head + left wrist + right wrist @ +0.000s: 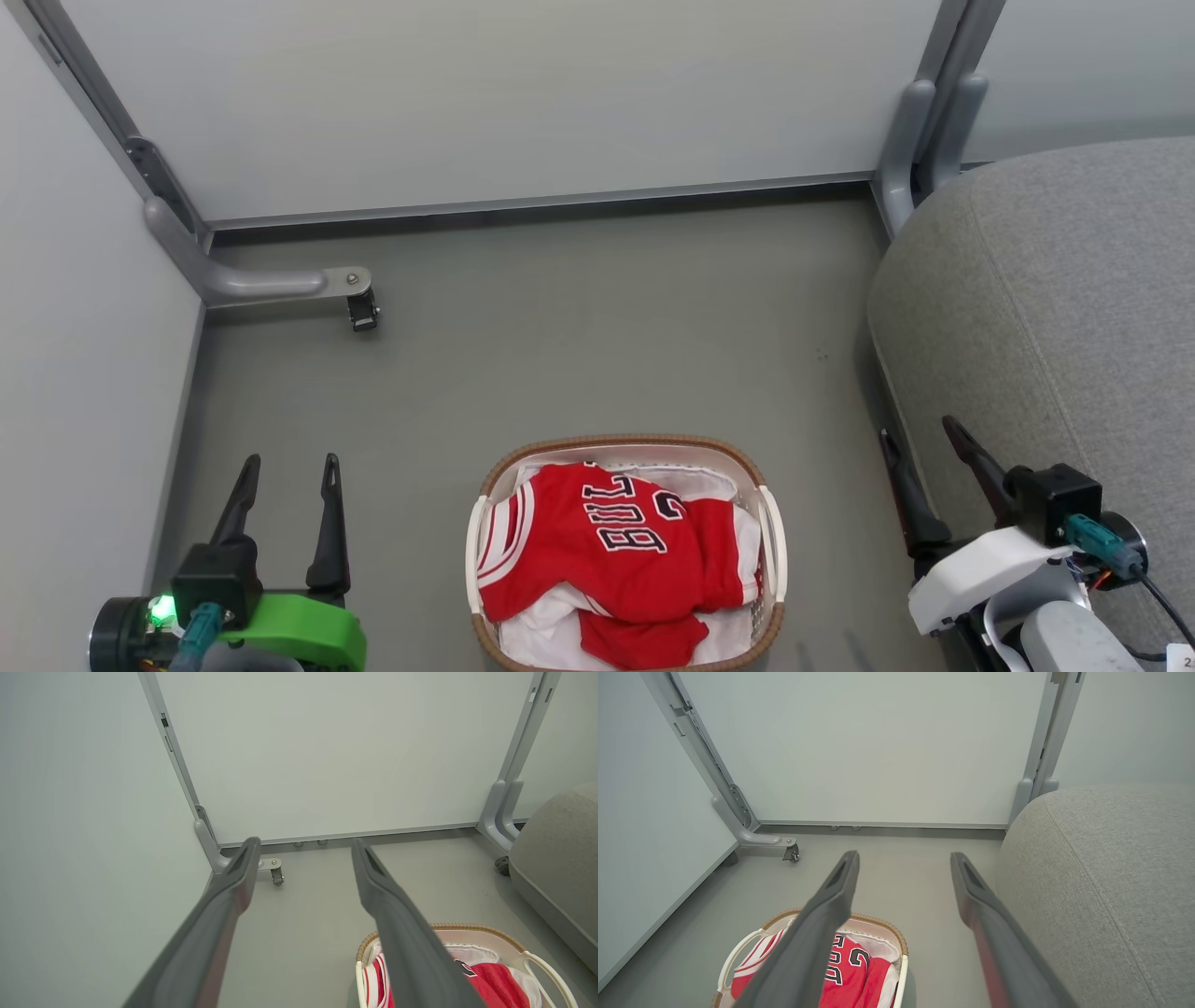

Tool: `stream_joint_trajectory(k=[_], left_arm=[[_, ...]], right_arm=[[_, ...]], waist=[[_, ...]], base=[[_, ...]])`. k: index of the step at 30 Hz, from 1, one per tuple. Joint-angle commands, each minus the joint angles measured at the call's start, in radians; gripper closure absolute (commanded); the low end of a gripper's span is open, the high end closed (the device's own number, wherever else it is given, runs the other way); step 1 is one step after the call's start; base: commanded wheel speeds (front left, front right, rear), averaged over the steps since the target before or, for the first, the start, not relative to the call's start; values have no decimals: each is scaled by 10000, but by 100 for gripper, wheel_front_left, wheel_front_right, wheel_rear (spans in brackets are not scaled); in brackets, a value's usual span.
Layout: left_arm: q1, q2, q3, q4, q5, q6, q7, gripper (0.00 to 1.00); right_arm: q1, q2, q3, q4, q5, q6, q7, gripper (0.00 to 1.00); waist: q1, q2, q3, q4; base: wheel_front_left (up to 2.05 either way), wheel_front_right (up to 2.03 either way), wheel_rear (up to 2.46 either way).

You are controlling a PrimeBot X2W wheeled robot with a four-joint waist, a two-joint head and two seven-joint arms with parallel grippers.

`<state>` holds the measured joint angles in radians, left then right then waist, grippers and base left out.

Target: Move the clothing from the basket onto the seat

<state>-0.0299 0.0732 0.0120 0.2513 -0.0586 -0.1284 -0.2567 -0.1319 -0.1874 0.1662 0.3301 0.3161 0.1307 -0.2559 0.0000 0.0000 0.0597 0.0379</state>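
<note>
The white basket (771,546) with a brown woven rim stands on the floor at bottom centre. In it lies a red jersey (588,551) with white stripes and dark lettering, over a plain red garment (639,639) and a white cloth (541,635). The grey seat (1055,308) fills the right side. My left gripper (288,462) is open, left of the basket, holding nothing. My right gripper (920,437) is open, between basket and seat edge. The basket (467,928) and jersey (495,982) show in the left wrist view, the basket (878,919), jersey (850,970) and seat (1106,872) in the right wrist view.
Pale partition panels (485,93) wall in the back and left. A grey partition foot with a castor (362,313) juts onto the floor at left; another post (920,140) stands at the seat's far corner. Grey floor (579,345) lies beyond the basket.
</note>
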Motion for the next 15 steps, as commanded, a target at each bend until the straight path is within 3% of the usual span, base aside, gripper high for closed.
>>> stream_joint_trajectory(k=[1, 15], left_arm=[[159, -36, -28, 38, 166, -42, -85, 0], [-435, -121, -629, 555, -247, -38, -80, 0]], right_arm=[[-87, -58, 15, 5, -186, 0, -100, 0], [-532, 43, -108, -488, -235, -1, -103, 0]], waist=[[0, 0, 40, 5], [0, 0, 918, -104]], base=[[0, 0, 0], [0, 0, 0]])
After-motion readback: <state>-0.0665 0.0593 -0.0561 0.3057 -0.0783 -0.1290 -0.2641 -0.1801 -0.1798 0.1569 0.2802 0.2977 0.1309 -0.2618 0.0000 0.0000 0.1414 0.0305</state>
